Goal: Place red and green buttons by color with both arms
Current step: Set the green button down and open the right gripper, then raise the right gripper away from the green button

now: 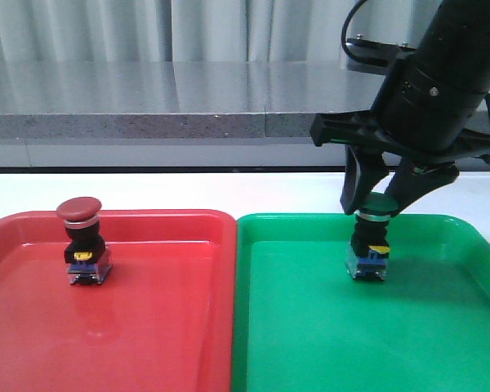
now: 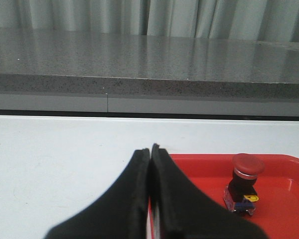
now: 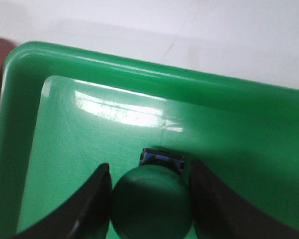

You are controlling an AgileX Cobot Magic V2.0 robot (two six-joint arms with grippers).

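Left fingers (image 2: 150, 164) pressed together, wrist view only; right fingers (image 1: 374, 200) clamp green button (image 1: 370, 245).

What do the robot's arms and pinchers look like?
All black. The right arm is a thick round tube with a black cable looping out on top. The right gripper has two angular, pointed fingers. The left gripper has smooth, matte black fingers too. No markings are visible.
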